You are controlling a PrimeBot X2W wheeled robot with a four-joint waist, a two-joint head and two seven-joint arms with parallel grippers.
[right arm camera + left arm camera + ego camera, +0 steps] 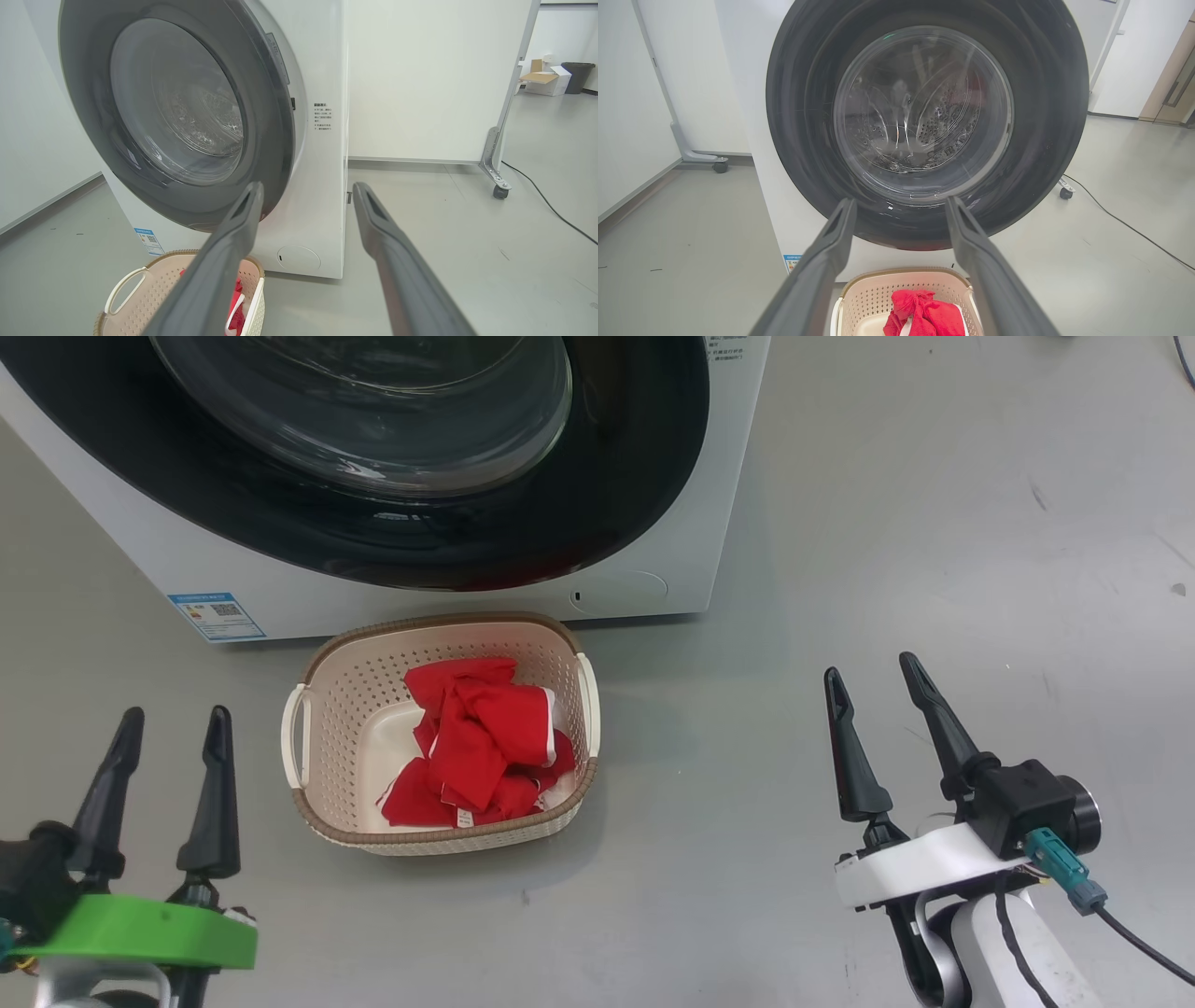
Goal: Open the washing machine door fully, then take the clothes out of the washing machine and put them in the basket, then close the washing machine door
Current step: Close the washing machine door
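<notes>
Red clothes point(476, 742) in the basket point(350, 702) — washing machine door point(644, 457) shut

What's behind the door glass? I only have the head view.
Observer: The left wrist view shows a perforated steel drum through the door, with no heap of cloth at its bottom.
Operator: Is the door shut?
Observer: It seems so. In the right wrist view its rim lies flat against the washer front, with no gap that I can see.
Operator: Anything beside the washer?
Observer: A white panel on a castor stands past its far side.
</notes>
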